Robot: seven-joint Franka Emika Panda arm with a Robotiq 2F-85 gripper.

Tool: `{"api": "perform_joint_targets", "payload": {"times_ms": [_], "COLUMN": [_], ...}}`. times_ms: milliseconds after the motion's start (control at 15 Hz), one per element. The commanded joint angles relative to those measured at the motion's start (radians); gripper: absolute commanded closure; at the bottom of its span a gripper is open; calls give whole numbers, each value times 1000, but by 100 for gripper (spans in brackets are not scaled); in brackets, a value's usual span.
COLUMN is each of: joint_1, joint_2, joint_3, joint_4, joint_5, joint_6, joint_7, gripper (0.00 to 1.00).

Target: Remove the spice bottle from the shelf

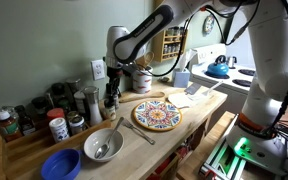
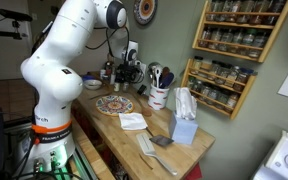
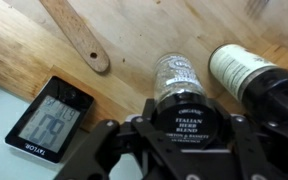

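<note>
Wrist view shows your tool (image 3: 182,128) closed on the spice bottle (image 3: 176,88), its fingers on either side of the black cap, whose label reads Italian Herb Blend. The bottle is at the wooden bench (image 3: 134,25), just beside a second bottle (image 3: 246,72) and near a wooden spoon (image 3: 79,40) and a small digital timer (image 3: 49,118). It is off the shelf (image 2: 236,48), which hangs on the wall well apart from the tool. You cannot tell from here whether its base touches the bench.

Treat it as light and stiff: a small glass body, probably smooth and breakable if dropped, under a plastic cap. Your hold sits high, on the cap, so the body may swing or the cap may turn; a grip lower on the glass would likely be steadier.

In both exterior views the arm (image 1: 149,28) arches over the bench, wrist turned straight down.
</note>
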Motion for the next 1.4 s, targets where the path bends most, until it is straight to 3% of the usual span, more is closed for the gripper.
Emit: {"api": "perform_joint_targets", "payload": {"times_ms": [0,67,133,267,333,867,1133,1333], "joint_1": [7,7,8,12,14,29,12,-5], "joint_2": [10,9,5,-3,-3,-70,-170,-263], "joint_3": [0,0,-1,-4,-4,-2,30,56], "joint_4": [30,31,28,26,29,-2,-80,-142], "joint_5": [7,7,6,0,-1,3,82,217], "joint_6": [-47,-49,-51,-53,-57,-74,-80,-125], "joint_7": [-15,-15,-9,-1,-2,32,34,23], "gripper": [71,62,41,26,28,0,0,0]}}
